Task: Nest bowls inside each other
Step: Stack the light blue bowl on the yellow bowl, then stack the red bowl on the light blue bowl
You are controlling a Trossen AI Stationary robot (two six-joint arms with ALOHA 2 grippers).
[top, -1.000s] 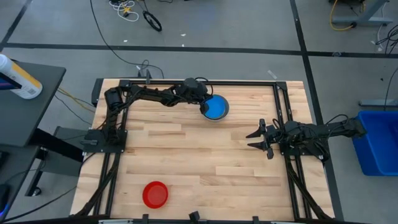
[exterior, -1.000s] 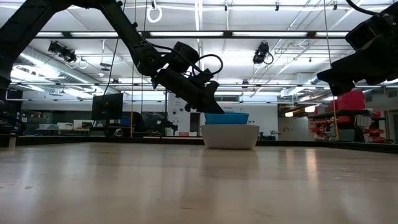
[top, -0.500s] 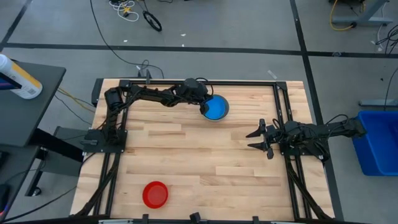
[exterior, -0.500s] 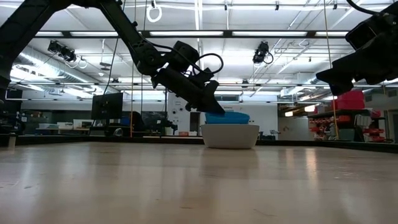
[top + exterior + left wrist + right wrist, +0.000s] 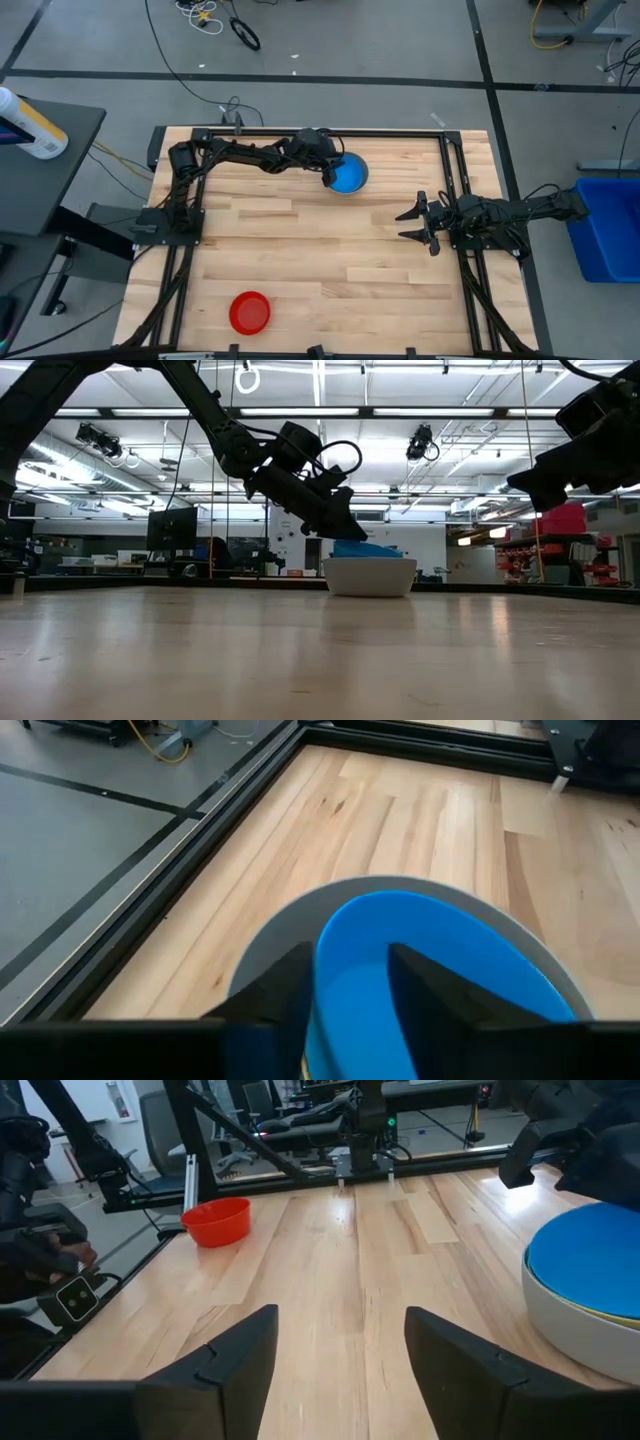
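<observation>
Blue-topped bowl stack (image 5: 348, 177), one red bowl (image 5: 250, 312)

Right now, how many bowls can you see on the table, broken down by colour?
Grey bowl: 1
Blue bowl, sitting tilted in the grey one: 1
Yellow bowl, only an edge showing under the blue one: 1
Red bowl, alone near the table's front edge: 1
Total: 4

Hidden and cut-off items

Blue bowl (image 5: 430, 970): lower part cut off by left wrist picture's edge. Grey bowl (image 5: 570, 1330): cut off at right wrist picture's edge; yellow sliver between them, unidentifiable.
</observation>
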